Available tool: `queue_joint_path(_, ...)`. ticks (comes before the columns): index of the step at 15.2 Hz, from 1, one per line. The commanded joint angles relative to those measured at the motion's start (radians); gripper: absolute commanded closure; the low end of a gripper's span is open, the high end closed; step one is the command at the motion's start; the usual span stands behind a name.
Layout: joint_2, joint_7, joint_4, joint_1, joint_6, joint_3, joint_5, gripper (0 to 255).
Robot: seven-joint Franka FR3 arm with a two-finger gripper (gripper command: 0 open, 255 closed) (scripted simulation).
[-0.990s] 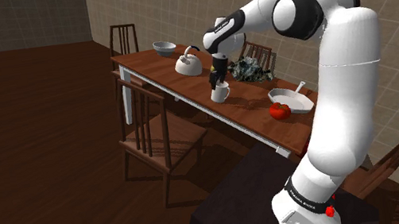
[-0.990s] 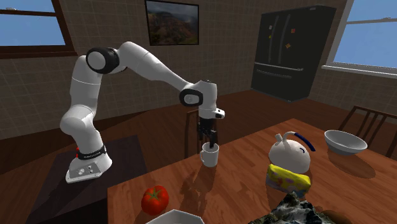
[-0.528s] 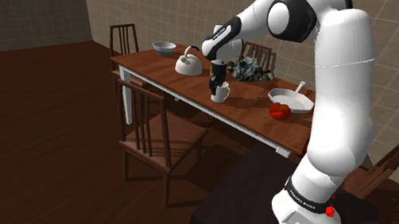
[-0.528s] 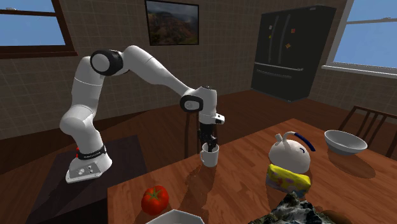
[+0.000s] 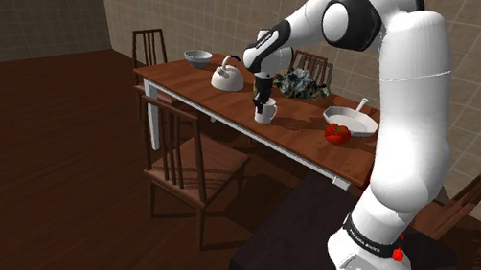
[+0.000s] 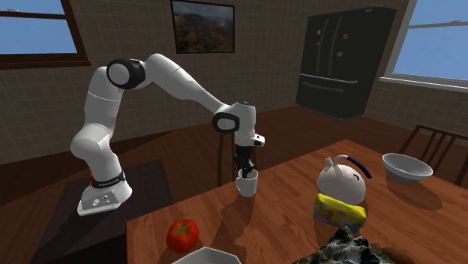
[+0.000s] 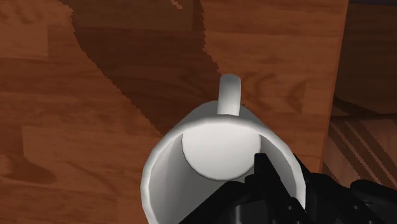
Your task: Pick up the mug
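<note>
A white mug (image 5: pixel 265 112) stands upright on the wooden table (image 5: pixel 214 99), near its long front edge. My black gripper (image 5: pixel 265 102) comes straight down onto it. From the second exterior view the gripper (image 6: pixel 244 171) dips into the top of the mug (image 6: pixel 247 184). In the wrist view the mug (image 7: pixel 210 137) is seen from above, handle pointing away from the fingers. One finger is inside the cup and the other outside, so the gripper (image 7: pixel 284 167) is shut on the rim wall to the side of the handle.
A white kettle (image 6: pixel 339 180) sits beside a yellow packet (image 6: pixel 340 211), with a bowl (image 6: pixel 407 166) farther along. A red tomato (image 5: pixel 336 132) and a white pan (image 5: pixel 353 120) lie toward the stand. A chair (image 5: pixel 189 161) stands at the table's front edge.
The fingers have gone from open to shut on the mug's rim. The hand sank slightly into the mug and the elbow shifted; the mug has stayed on the table.
</note>
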Motion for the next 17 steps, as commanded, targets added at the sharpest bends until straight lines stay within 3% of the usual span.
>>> queue_joint_path(1,-0.001,0.000,0.001,0.000,-0.002,-0.001,0.000,255)
queue_joint_path(17,-0.103,0.014,0.070,0.015,-0.168,-0.021,-0.040,255)
